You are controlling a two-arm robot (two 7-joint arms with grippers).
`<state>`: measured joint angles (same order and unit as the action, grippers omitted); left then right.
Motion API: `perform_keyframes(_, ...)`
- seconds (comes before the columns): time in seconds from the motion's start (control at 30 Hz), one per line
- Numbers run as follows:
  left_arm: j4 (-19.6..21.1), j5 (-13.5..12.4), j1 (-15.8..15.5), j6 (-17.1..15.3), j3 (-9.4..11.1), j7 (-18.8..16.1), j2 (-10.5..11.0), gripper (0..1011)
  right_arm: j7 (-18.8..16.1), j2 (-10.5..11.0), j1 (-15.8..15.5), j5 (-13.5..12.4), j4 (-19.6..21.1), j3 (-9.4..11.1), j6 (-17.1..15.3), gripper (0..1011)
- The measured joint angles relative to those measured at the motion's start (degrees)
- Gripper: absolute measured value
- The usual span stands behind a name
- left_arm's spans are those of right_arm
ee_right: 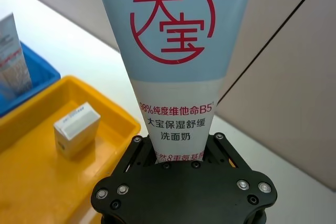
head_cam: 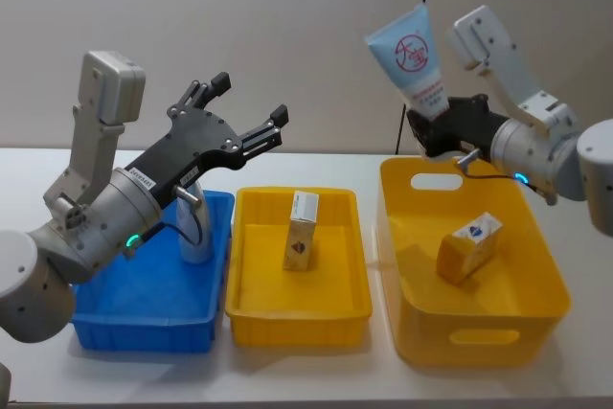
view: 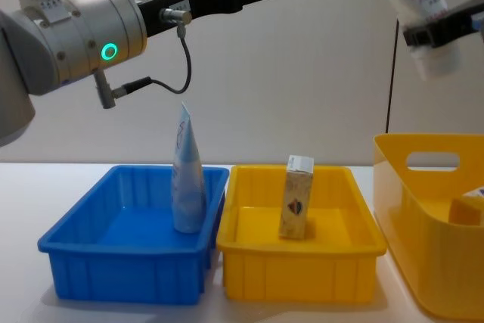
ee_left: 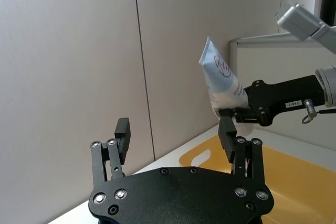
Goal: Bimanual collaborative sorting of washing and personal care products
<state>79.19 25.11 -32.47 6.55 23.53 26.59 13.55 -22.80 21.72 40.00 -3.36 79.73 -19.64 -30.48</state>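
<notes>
Pouch held aloft

Sorting by kind seems the logic: one light-blue soft pouch stands in the blue plastic bin, one beige carton in the shallow yellow tray. The right hand clamps a second pouch by its cap end above the deep yellow basket. The left hand hovers wide open, empty.

Glossy soft plastic pouch, matt paper carton, smooth plastic bins
</notes>
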Motion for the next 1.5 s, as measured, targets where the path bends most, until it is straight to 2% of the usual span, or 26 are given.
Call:
perform_keyframes(0.3,0.00,0.00,0.00,0.00,0.00,0.00,0.00,1001,-3.99,1.46,2.08,0.08,-2.10,-1.44,-5.40,236)
perform_keyframes(0.77,0.00,0.00,0.00,0.00,0.00,0.00,0.00,1001,-10.90,3.88,5.82,0.86,-7.85,-5.94,-12.96,236)
perform_keyframes(0.93,0.00,0.00,0.00,0.00,0.00,0.00,0.00,1001,-13.41,4.84,7.33,1.32,-10.87,-8.16,-15.50,236)
perform_keyframes(1.17,0.00,0.00,0.00,0.00,0.00,0.00,0.00,1001,-14.59,5.51,7.99,1.79,-12.79,-9.31,-16.91,236)
perform_keyframes(1.5,0.00,0.00,0.00,0.00,0.00,0.00,0.00,1001,-14.88,5.97,8.53,2.51,-13.83,-9.73,-17.71,236)
